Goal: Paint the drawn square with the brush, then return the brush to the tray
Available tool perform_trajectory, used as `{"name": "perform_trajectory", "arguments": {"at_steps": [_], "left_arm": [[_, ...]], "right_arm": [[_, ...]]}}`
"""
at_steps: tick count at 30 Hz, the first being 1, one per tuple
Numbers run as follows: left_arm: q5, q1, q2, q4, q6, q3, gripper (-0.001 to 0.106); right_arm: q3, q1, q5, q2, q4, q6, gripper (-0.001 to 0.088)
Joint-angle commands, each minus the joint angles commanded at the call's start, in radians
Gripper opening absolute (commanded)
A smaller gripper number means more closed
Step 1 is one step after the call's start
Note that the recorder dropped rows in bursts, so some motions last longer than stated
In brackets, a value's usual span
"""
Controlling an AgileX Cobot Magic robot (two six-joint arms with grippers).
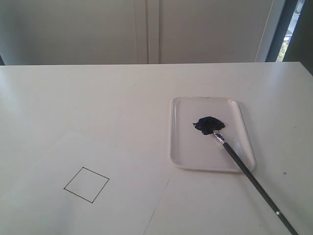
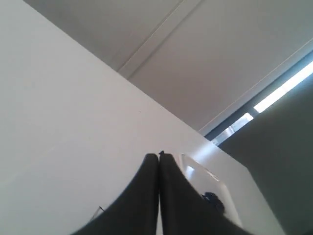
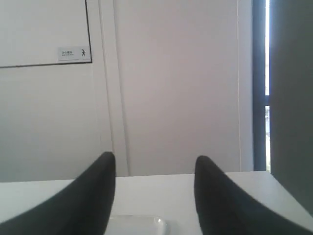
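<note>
Left wrist view: tray (image 2: 195, 169) beyond pincer (image 2: 159, 155)

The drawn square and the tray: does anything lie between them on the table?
Nothing stands there. The exterior view shows only the blank paper around the drawn square, then a strip of bare table up to the tray.

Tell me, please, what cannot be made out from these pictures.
- Brush: handle end cut off by the exterior view's bottom edge.
- Tray: in the left wrist view, partly hidden behind the shut left hand.
- Wall label: right wrist view, print too small to read.
- Right hand and left hand: both outside the exterior view's frame.
</note>
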Motion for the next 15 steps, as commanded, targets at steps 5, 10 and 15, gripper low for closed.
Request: {"name": "perform_trajectory", "arguments": {"at_steps": [5,10,15], "left_arm": [[-0.194,0.000,0.000,-0.051,-0.008,-0.002,0.008],[-0.022,0.000,0.000,0.023,0.096,-0.067,0.008],[0.198,0.000,0.003,0.006,0.170,-0.214,0.008]], "right_arm": [[0.000,0.000,-0.080,0.000,-0.005,0.114,0.0473],[-0.014,0.000,-0.122,0.000,-0.047,0.101,0.0473],[-0.209,0.000,0.269,0.000,-0.243,0.112,0.0473]]}}
